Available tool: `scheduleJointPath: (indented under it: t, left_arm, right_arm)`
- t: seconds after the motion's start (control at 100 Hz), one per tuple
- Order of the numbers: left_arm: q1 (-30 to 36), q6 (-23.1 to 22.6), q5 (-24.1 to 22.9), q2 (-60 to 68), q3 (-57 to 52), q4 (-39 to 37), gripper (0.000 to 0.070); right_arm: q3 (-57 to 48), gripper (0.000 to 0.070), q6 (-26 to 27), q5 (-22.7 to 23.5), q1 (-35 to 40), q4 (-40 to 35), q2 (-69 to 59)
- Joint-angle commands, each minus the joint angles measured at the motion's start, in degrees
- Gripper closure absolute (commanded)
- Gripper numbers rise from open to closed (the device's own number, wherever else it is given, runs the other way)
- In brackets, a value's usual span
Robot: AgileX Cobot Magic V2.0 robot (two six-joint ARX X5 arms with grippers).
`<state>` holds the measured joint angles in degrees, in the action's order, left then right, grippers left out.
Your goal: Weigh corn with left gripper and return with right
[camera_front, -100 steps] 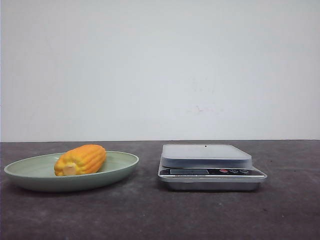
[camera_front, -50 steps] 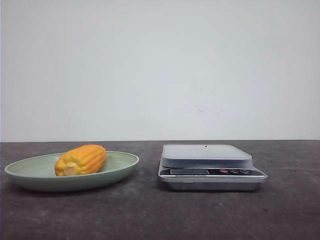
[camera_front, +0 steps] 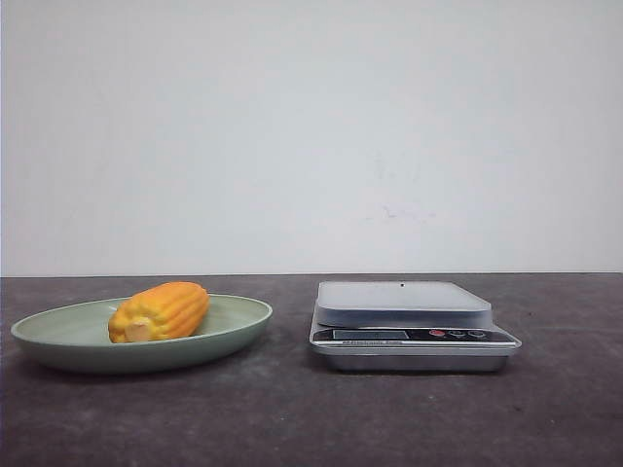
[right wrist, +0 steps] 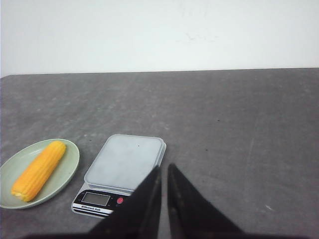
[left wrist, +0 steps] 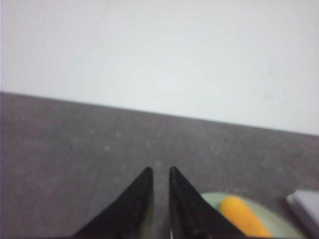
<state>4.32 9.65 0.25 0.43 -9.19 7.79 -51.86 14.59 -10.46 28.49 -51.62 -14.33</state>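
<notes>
Where the front camera looks across the dark worktop (camera_front: 292, 418), the corn (camera_front: 159, 311) lies on its side in a shallow pale-green plate (camera_front: 234, 329) at the left, its pale cut end turned toward the camera. A digital kitchen scale (camera_front: 409, 326) stands apart from the plate to the right, its weighing platform bare, its display and buttons along the near edge. Neither arm shows in this view.

From the left wrist, the left tool (left wrist: 159, 172) hangs above bare worktop with its two black fingers drawn close, only a thin slit between the tips, holding nothing. The corn (left wrist: 244, 216) and the plate rim (left wrist: 212, 198) show beside one finger, and a corner of the scale (left wrist: 306, 204) at the frame edge.

From the right wrist, the right tool (right wrist: 163, 168) is likewise nearly closed and empty, raised above the worktop on the near side of the scale (right wrist: 124, 164). The corn (right wrist: 40, 169) rests lengthwise in the plate (right wrist: 70, 164), next to the scale.
</notes>
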Motion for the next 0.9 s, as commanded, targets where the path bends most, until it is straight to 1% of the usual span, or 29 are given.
scheduleJointPath:
  t: [0.0, 0.14, 0.22, 0.35, 0.47, 0.54, 0.89]
  left_arm:
    - [-0.35, -0.61, 0.74, -0.15, 2.23, -2.67, 0.0689]
    - [-1.29, -0.55, 1.31, -0.24, 6.45, -6.14, 0.0689]
    - [-1.6, -0.55, 1.31, -0.24, 8.26, -6.91, 0.0689]
    - [-1.79, -0.72, 1.31, -0.24, 8.44, -3.28, 0.0689]
    - [-1.79, -2.8, 1.29, -0.24, 8.44, 0.48, 0.0689]
    - [-1.79, -2.78, 1.27, -0.24, 8.41, 3.08, 0.0689]
    - [-1.79, -2.75, 1.27, -0.17, 8.31, 2.95, 0.0689]
  right_arm:
    - [-0.55, 0.0685, 0.0, -0.11, 0.37, 0.61, -0.07]
    - [-0.55, 0.0685, 0.0, -0.11, 0.37, 0.63, -0.09]
    - [-0.55, 0.0685, 0.0, -0.11, 0.37, 0.63, -0.07]
    - [-0.55, 0.0685, 0.0, -0.11, 0.37, 0.63, -0.07]
    - [-0.55, 0.0685, 0.0, -0.11, 0.37, 0.63, -0.07]
    - [-0.55, 0.0685, 0.0, -0.11, 0.37, 0.63, -0.07]
    - [-0.55, 0.0685, 0.0, -0.11, 0.37, 0.63, -0.09]
